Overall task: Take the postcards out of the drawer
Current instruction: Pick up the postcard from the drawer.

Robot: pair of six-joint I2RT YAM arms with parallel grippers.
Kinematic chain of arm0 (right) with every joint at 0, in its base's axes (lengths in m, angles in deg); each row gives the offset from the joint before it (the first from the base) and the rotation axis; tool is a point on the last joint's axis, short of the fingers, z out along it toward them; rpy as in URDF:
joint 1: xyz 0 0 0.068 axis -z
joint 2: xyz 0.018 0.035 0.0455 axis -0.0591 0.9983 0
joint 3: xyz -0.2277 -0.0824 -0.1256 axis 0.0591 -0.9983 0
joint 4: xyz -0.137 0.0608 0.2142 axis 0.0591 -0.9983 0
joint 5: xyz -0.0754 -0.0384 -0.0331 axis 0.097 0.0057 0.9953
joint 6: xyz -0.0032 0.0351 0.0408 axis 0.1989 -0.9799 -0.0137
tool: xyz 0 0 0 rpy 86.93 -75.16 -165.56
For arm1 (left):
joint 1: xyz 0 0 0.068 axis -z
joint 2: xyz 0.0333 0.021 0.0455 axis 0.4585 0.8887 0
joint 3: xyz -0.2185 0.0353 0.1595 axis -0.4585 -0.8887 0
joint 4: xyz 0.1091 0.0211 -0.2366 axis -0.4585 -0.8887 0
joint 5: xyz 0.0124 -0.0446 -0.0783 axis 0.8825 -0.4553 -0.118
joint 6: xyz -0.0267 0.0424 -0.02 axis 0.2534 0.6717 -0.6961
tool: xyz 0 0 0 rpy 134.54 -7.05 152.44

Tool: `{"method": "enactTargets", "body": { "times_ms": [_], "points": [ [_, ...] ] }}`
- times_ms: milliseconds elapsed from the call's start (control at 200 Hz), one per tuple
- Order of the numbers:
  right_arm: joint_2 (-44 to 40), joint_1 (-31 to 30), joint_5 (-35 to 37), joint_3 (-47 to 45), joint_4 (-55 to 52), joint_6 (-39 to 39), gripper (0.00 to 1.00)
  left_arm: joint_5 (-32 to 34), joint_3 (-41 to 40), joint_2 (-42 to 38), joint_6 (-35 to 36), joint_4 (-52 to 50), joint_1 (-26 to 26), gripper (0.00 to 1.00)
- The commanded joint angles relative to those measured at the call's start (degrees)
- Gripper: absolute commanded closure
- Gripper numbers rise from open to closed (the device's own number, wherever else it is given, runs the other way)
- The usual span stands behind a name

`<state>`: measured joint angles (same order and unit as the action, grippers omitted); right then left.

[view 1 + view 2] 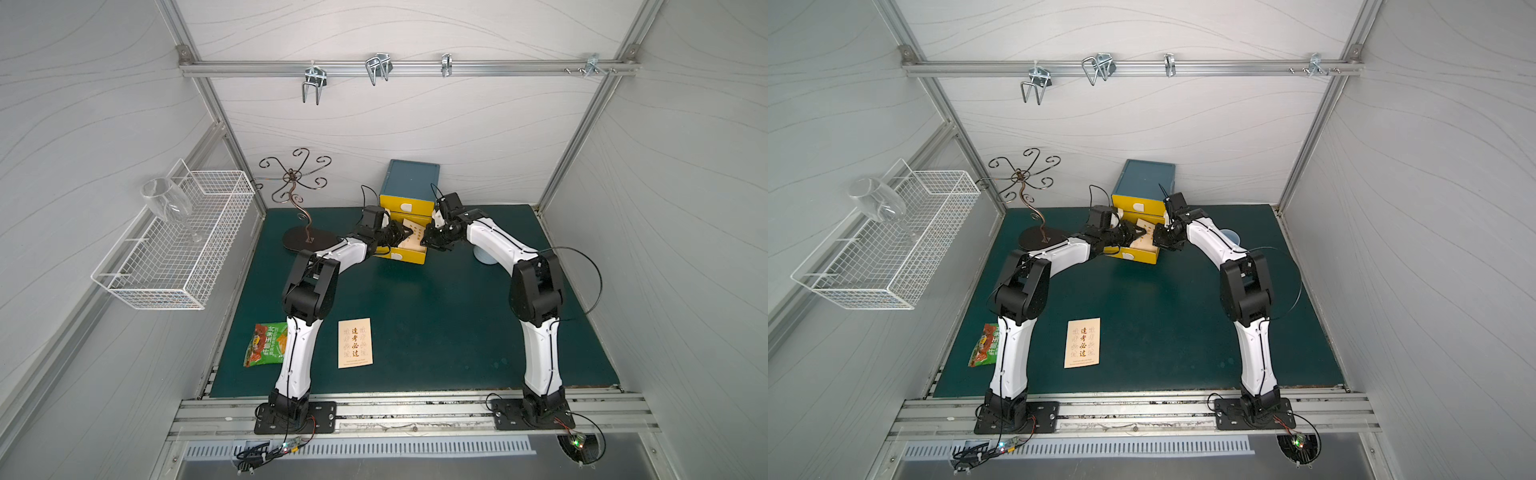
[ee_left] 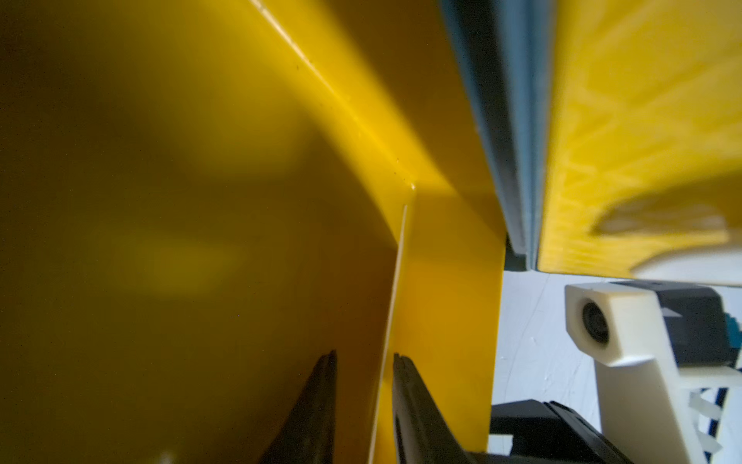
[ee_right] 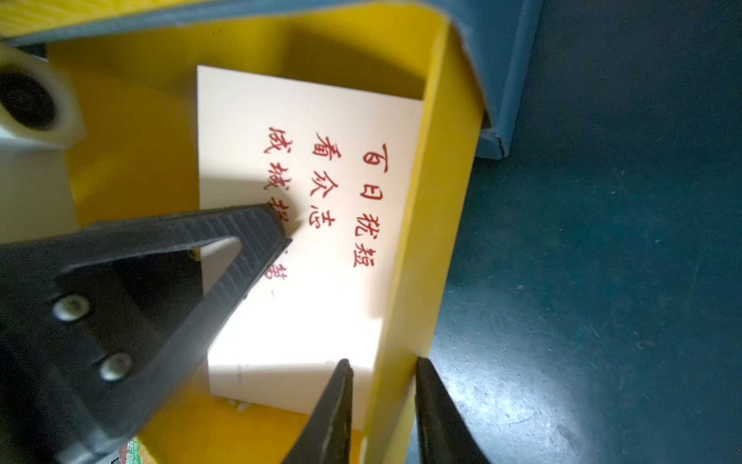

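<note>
The yellow drawer [image 1: 409,257] [image 1: 1138,257] of the teal cabinet [image 1: 413,176] stands pulled out. One cream postcard [image 3: 321,193] with red characters lies inside it, also showing in a top view [image 1: 412,248]. My left gripper [image 1: 409,236] [image 1: 1139,232] reaches into the drawer; its fingers [image 3: 257,225] sit over the card. In the left wrist view its jaws [image 2: 364,355] stand a narrow gap apart with a thin pale edge between them. My right gripper [image 3: 383,363] [image 1: 425,244] straddles the drawer's side wall [image 3: 417,241], the inner finger slightly off it. Another postcard [image 1: 355,343] [image 1: 1082,343] lies on the mat.
A green-and-orange snack packet [image 1: 266,345] lies by the left arm's base. A scrolled metal stand [image 1: 309,239] is left of the cabinet, and a pale blue cup [image 1: 484,257] sits behind the right arm. A wire basket [image 1: 174,257] holding a glass [image 1: 166,203] hangs on the left wall.
</note>
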<state>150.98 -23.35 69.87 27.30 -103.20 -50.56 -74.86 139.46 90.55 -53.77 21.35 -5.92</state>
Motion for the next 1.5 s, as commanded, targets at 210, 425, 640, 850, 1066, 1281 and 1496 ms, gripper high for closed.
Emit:
{"method": "enactTargets", "body": {
  "times_ms": [210,425,640,850,1066,1281,1496],
  "points": [
    [0.4,-0.8,-0.7,1.8,1.5,-0.2,0.66,2.0,3.1,-3.3,-0.3,-0.8,-0.3,0.89],
    [0.3,-0.6,-0.6,1.8,1.2,-0.2,0.6,4.0,3.2,-5.1,-4.0,-1.6,-0.5,0.9],
    [-0.2,-0.3,-0.4,1.9,1.1,-0.3,0.51,4.1,3.2,-6.4,-9.0,-3.4,-1.4,0.92],
    [-1.0,-0.2,0.2,2.1,0.8,-0.3,0.44,2.3,3.0,-7.6,-12.1,-3.6,-1.9,0.93],
    [-2.2,-0.2,0.0,2.4,-0.2,0.0,0.39,1.9,1.7,-10.6,-13.2,-3.2,-2.2,0.92],
    [-5.7,1.0,-1.5,2.8,-1.7,1.1,0.33,0.2,-1.7,-14.3,-15.2,-0.4,-2.2,0.92],
    [-14.8,4.9,-7.7,-2.2,-1.4,2.6,0.24,-2.1,-8.4,-19.7,-15.1,1.6,-2.2,0.96]
  ]
}}
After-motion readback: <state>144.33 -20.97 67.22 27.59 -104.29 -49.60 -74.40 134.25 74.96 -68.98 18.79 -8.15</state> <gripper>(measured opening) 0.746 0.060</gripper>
